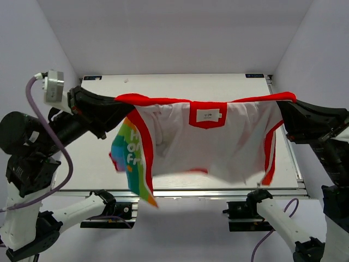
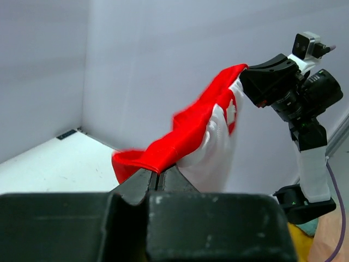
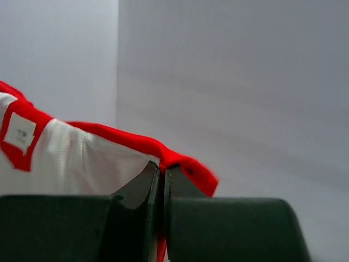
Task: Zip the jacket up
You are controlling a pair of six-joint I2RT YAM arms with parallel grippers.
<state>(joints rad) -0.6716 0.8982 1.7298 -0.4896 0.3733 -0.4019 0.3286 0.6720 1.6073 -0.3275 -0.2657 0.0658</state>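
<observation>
You have the jacket (image 1: 218,147) stretched out in the air across the middle of the top view, hanging above the table (image 1: 180,82) and not resting on it. Its white lining faces the camera, with red trim along the top edge and down both open front edges. A small white label (image 1: 207,115) framed in red sits at the top centre. A rainbow-striped panel (image 1: 132,166) with white letters droops at the lower left of the garment, its tip hanging past the near table edge.

Your left gripper (image 1: 115,101) is at the jacket's upper left corner. In the left wrist view its jaws are pressed together with almost no gap, pinching the red edge.

Your right gripper (image 1: 284,100) is at the upper right corner. In the right wrist view its jaws are likewise closed tight on the red trim, with white lining spreading away to the left of the frame.

The front hangs open; you cannot make out the zipper itself.
</observation>
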